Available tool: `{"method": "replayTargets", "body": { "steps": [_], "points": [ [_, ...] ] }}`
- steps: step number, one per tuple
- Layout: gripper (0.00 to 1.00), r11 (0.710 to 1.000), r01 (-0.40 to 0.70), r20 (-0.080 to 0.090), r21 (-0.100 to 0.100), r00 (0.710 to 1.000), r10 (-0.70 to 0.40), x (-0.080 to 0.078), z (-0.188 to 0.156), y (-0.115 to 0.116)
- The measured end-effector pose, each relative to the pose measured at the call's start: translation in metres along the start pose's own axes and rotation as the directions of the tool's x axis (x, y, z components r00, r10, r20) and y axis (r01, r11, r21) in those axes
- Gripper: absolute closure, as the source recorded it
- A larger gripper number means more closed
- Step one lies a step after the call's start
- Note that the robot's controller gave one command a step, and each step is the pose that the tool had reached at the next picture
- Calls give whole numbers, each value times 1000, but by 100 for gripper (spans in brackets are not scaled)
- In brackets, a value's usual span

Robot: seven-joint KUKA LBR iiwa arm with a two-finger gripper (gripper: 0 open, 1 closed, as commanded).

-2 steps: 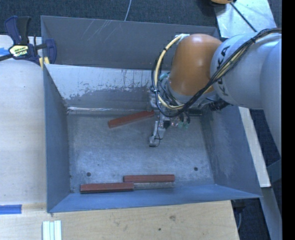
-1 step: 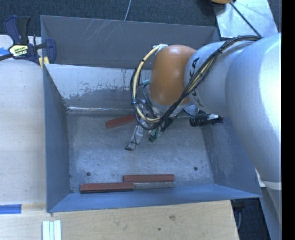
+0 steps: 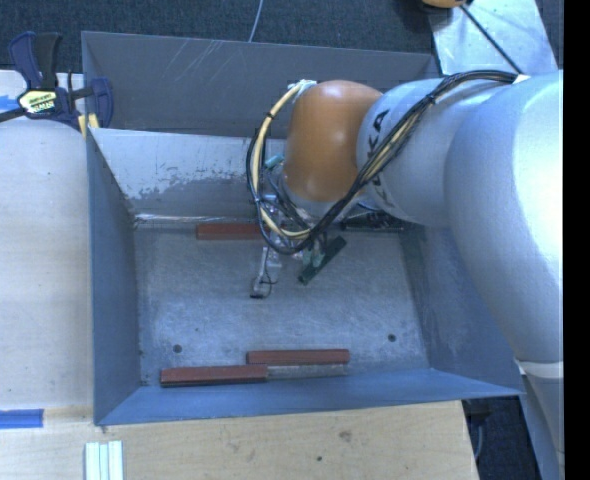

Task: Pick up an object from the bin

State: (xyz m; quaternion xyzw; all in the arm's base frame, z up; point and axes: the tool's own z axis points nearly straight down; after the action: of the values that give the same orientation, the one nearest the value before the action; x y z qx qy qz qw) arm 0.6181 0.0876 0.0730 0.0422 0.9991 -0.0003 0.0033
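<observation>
Pincer (image 3: pixel 262 288) low over bare floor mid-bin, beside a bar at the back wall.

The pincer hangs over the bare middle of the grey metal bin (image 3: pixel 113 268) and holds nothing that can be seen; whether it is wide or narrow I cannot tell. The nearest thing is the short red-brown flat bar (image 3: pixel 220 231), which lies flat where the floor meets the back wall, behind and just left of the pincer, its right end hidden by the arm's cables. Two longer red-brown flat bars (image 3: pixel 213 375) lie end to end along the front wall, well apart from the pincer. The short bar looks stiff, light and thin. Taking it across its narrow width near the middle seems best, though the wall crowds one side.
</observation>
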Motion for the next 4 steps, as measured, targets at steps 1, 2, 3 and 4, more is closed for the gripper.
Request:
{"method": "replayTargets", "body": {
  "steps": [1, 2, 3, 4],
  "points": [
    [0, 965, -264, -3, -3, 965, 264, -3, -7, 12],
    [0, 998, 56, -6, -1, 998, -56, -8, -1, -7],
    [100, 938, -346, -1, -3, 938, 346, 1, 1, 57],
    [100, 939, -345, -1, -3, 939, 345, 1, 1, 57]
  ]
}}
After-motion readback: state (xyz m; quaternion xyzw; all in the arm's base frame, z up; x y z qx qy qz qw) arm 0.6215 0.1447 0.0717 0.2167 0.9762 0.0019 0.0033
